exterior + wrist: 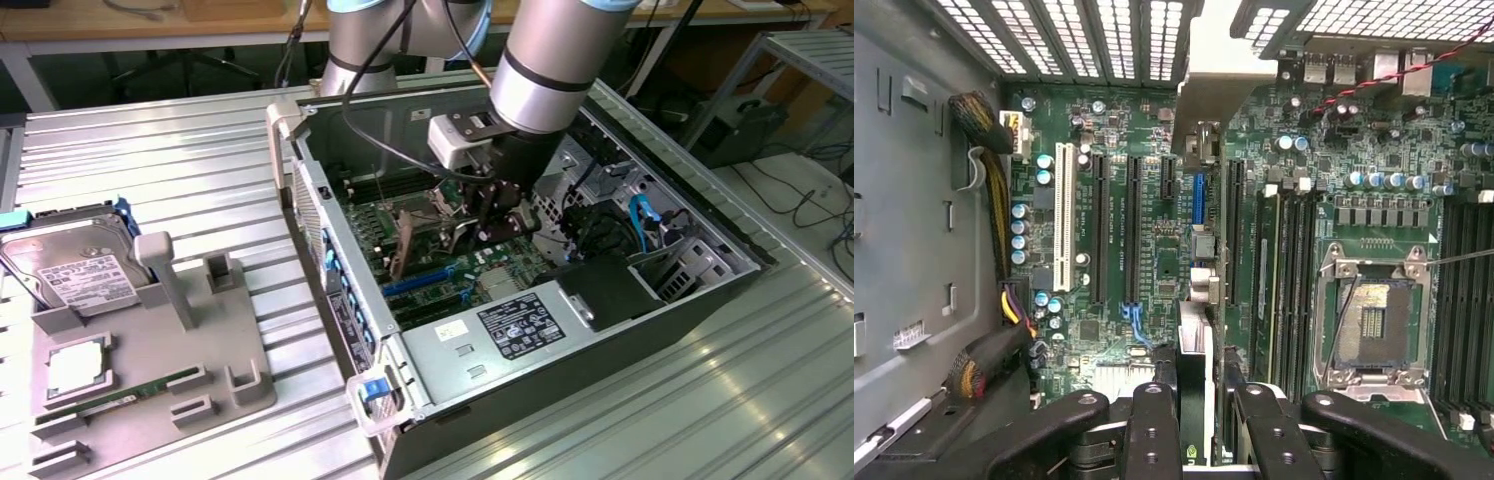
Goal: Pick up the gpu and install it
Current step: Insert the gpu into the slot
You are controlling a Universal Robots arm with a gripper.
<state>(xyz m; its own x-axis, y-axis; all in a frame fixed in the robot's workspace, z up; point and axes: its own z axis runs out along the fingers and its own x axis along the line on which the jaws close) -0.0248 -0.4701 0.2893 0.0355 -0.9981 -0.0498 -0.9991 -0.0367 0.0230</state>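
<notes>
1. Here, the exterior view: arm reaching down into an open computer case (534, 335) lying on its side on a ribbed metal table (200, 150).
2. Gripper (487, 228) low inside the case, just above the green main board, fingers closed partway and clamped on the graphics card (407, 245).
3. Card upright on its edge, running from the fingers toward the case wall on the exterior view's left, over the row of slots; impossible to tell whether seated in a slot or just above one.
4. Well apart on the exterior view's left, a grey holder tray (200, 380) with a hard drive (74, 265) propped at its far end, a square chip (78, 365) and a narrow memory stick (134, 390) lying in it.
5. Next, the wrist view: two pairs of black fingers (1154, 425) pinching the graphics card (1196, 345) between them, gripper (1194, 400) narrowed onto the thin edge.
6. Card seen edge-on, lined up along the dark slots of the main board (1154, 260), between the white slot (1064, 215) and the memory slots.
7. Bare processor socket (1374, 320) off to one side of the card.
</notes>
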